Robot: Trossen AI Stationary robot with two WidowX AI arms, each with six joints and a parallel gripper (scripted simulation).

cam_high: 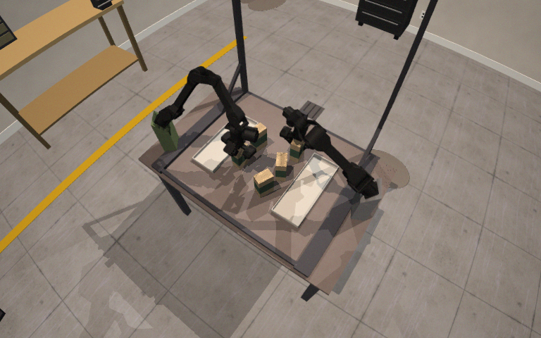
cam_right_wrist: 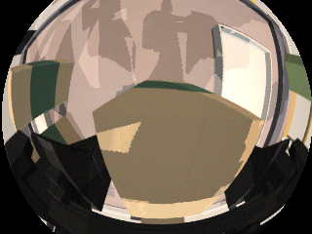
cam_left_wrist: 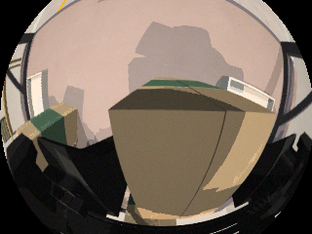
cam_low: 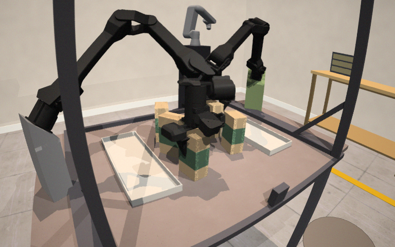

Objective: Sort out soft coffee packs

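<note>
My left gripper (cam_high: 296,140) (cam_low: 198,142) (cam_left_wrist: 177,129) is open, its fingers straddling the end pack (cam_high: 295,152) (cam_low: 194,162) (cam_left_wrist: 166,146) of the left row. The middle pack (cam_high: 281,159) (cam_low: 169,118) and the other end pack (cam_high: 263,181) (cam_low: 161,107) stand upright beside it. My right gripper (cam_high: 240,155) (cam_right_wrist: 168,131) is open around one pack (cam_high: 238,161) (cam_low: 214,106) (cam_right_wrist: 171,136) of the right pair. It is mostly hidden in the exterior view. The other pack (cam_high: 260,137) (cam_low: 233,132) (cam_right_wrist: 44,90) stands upright. The left tray (cam_high: 305,191) (cam_low: 139,162) and right tray (cam_high: 211,155) (cam_low: 272,142) lie flat, with no pack visible in either.
A small dark block (cam_low: 277,194) sits at the bench edge in the exterior view. Dark frame posts (cam_high: 240,51) (cam_low: 354,72) rise at the bench's edges. The two arms reach in close to each other over the bench.
</note>
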